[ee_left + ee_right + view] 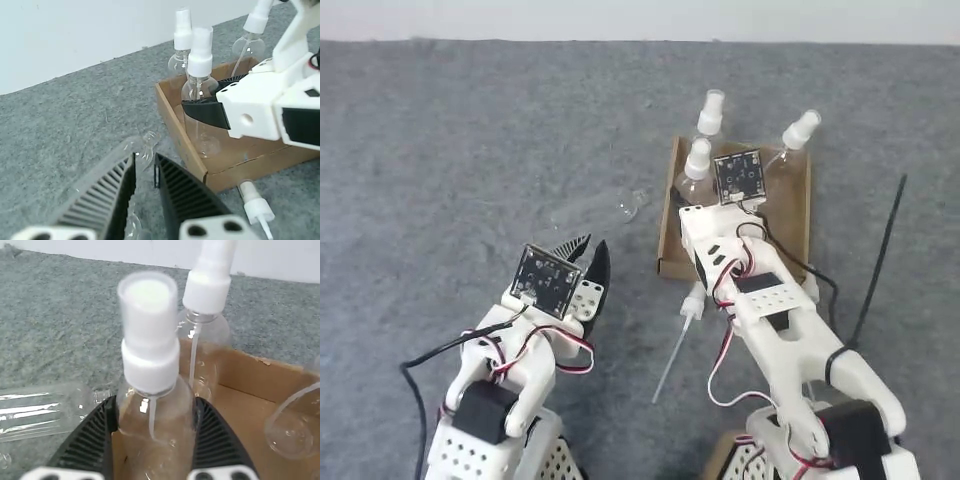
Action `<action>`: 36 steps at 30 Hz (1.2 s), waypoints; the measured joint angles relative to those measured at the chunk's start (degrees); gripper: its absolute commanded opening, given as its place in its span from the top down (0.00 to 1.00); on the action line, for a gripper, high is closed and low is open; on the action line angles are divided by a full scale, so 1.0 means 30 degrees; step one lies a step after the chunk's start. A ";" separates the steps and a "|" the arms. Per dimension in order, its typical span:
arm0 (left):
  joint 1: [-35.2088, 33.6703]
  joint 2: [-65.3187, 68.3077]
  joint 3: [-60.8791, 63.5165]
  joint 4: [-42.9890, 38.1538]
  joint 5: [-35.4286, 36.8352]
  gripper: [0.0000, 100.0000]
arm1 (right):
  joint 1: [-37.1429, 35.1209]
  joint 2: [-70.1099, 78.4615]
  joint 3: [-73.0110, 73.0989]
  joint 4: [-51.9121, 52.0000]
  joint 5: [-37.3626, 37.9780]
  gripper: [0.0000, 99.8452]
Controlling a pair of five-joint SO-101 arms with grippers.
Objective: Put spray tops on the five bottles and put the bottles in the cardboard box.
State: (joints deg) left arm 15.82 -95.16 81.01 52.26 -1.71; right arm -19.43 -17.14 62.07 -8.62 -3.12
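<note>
While the right gripper (154, 430) pressed its black jaws on both sides of a clear plastic bottle with a white spray top (698, 163), that bottle stood upright inside the brown cardboard box (790, 205), by the wall on the left arm's side. A 2nd capped bottle (710, 112) and a 3rd capped bottle (798, 132) stood at the box's far end. The left gripper (145, 160), open by a narrow gap and empty, hovered near 1 uncapped clear bottle (598, 210) lying on the grey carpet (470, 150). 1 loose white spray top (692, 303) lay just outside the box.

bare mat (460, 140) left, upright bottles (708, 112) crowding box (666, 225) (far end)
</note>
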 measured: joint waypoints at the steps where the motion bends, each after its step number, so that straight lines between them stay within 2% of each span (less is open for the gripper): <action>1: 0.0000 0.0000 0.0000 0.0000 0.0000 0.95 | 0.0000 0.0000 0.0000 0.0000 0.0000 0.99; 19: 0.0000 0.0000 0.0000 0.0000 -0.0029 0.95 | 0.0000 0.0000 0.0000 0.0000 0.0000 0.99; 26: 0.0000 0.0000 0.0000 0.0000 -0.0029 0.95 | -0.0029 0.0000 0.0000 0.0000 -0.0029 0.86; 36: 0.0000 0.0000 0.0000 0.0000 -0.0029 0.95 | -0.0029 0.0000 0.0000 0.0000 -0.0029 0.85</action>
State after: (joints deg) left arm 15.82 -95.16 81.01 52.26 -1.80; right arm -19.52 -17.14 62.07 -8.62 -3.21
